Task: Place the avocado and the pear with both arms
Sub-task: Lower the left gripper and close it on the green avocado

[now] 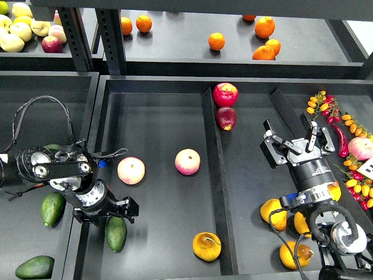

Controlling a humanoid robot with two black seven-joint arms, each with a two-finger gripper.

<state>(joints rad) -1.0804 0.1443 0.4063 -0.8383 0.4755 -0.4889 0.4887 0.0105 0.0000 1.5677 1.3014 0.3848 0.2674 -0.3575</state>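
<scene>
A green avocado (115, 233) lies in the middle tray (157, 116) near its left wall. My left gripper (108, 212) hovers right over the avocado's upper end with its jaws spread, not closed on it. Several more avocados (52, 209) (35, 267) lie in the left tray. A yellow-orange pear (207, 246) with a brown stem lies at the front of the middle tray, by the divider. My right gripper (293, 140) is open and empty over the right tray, above several more yellow-orange fruits (274, 213).
Two pink-yellow apples (131, 170) (187, 161) sit in the middle tray. Two red fruits (225, 94) (225, 118) lie by the divider (214, 175). Chillies and small tomatoes (352, 169) are at the right. Oranges (216, 41) and pale apples (17, 29) are on the back shelf.
</scene>
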